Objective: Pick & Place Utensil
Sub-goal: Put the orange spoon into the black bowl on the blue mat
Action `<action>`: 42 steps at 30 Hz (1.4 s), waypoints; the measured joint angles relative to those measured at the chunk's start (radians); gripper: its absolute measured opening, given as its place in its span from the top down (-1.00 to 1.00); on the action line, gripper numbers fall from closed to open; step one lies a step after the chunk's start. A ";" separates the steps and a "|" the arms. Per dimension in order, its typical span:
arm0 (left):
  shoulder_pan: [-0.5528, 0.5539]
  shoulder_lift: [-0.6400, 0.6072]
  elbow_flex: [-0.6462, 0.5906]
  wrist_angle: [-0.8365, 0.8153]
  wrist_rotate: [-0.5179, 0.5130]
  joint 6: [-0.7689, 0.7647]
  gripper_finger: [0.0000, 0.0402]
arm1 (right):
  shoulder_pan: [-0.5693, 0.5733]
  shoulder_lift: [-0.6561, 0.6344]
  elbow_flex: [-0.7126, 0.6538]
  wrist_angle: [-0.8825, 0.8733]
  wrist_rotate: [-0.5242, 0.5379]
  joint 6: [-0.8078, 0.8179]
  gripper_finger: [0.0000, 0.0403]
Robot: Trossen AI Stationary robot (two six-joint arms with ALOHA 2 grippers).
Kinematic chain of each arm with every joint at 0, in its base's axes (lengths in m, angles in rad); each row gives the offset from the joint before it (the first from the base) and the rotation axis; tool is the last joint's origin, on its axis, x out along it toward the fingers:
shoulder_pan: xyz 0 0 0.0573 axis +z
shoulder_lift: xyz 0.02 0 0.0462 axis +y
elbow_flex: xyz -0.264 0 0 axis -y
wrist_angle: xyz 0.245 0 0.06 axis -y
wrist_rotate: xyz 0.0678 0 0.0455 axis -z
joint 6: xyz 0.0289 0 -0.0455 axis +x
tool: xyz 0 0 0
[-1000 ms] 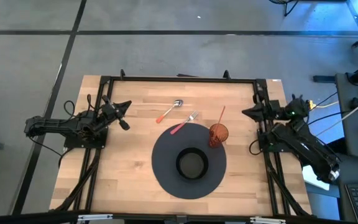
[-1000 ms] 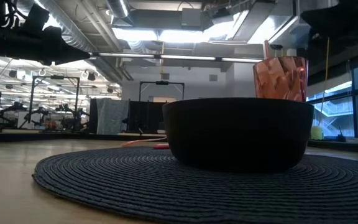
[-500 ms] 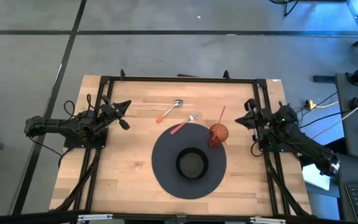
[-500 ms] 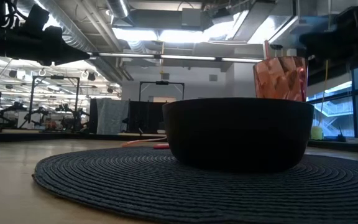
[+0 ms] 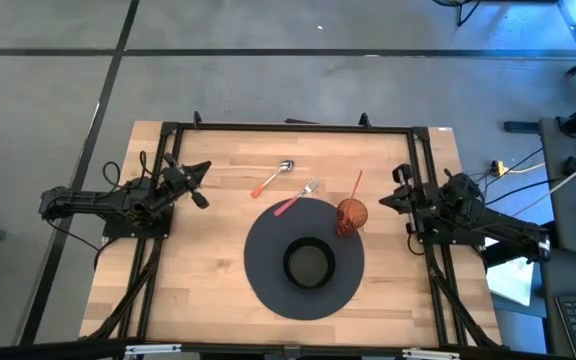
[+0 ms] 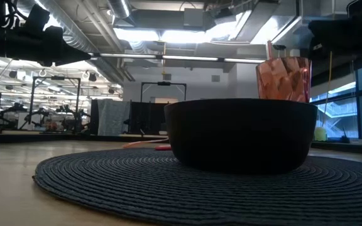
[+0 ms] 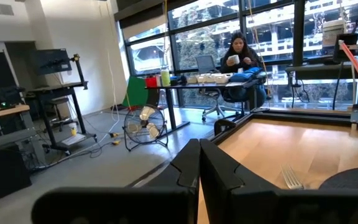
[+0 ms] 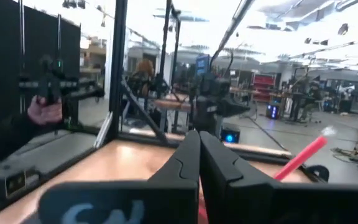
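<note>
A spoon [image 5: 274,178] with an orange handle and a fork [image 5: 297,198] with a red handle lie flat on the wooden table. The fork's handle end reaches the rim of a round dark placemat [image 5: 264,268]. On the mat stand a black bowl [image 5: 308,263] and an orange cup [image 5: 351,215] with a red stick [image 5: 356,184] leaning out of it. My left gripper [image 5: 204,168] is shut and hovers left of the spoon. My right gripper [image 5: 384,200] is shut and hovers right of the cup. The left wrist view shows the fork's tines [image 7: 291,177].
A black frame [image 5: 288,127] runs round the tabletop's far and side edges. Bare wood lies left of the mat and along the near edge. In the low view the bowl [image 6: 241,135] and cup [image 6: 283,78] fill the middle. A seated person [image 7: 241,59] shows beyond the table.
My right arm has swung, carrying its gripper toward the table's near edge and a little left, closer to the cup. It stays shut. The left arm and all the objects have kept still.
</note>
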 joint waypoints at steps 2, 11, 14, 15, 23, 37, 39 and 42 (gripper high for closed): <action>0.000 0.000 0.000 0.000 0.000 0.000 0.98 | 0.022 0.000 0.000 -0.046 0.010 -0.031 0.99; 0.000 0.000 0.000 -0.018 0.000 0.000 0.98 | 0.121 -0.002 0.000 -0.102 0.148 -0.060 1.00; 0.000 0.000 0.000 -0.018 0.000 0.000 0.98 | 0.152 -0.002 0.000 -0.098 0.147 -0.095 0.98; 0.000 0.000 0.000 -0.018 0.000 -0.001 0.98 | 0.158 -0.002 0.000 -0.098 0.146 -0.107 0.98; 0.000 0.000 0.000 -0.018 -0.001 -0.050 0.98 | 0.172 -0.002 0.000 -0.105 0.136 -0.136 0.94; 0.000 0.000 0.000 -0.014 -0.011 -0.045 0.98 | 0.172 -0.002 0.000 -0.106 0.131 -0.161 0.93; 0.000 0.000 0.000 -0.014 -0.010 -0.063 0.98 | 0.172 -0.002 0.000 -0.106 0.121 -0.162 0.93; 0.000 0.002 0.000 -0.018 -0.009 -0.155 0.98 | 0.172 -0.002 0.000 -0.106 0.120 -0.160 0.93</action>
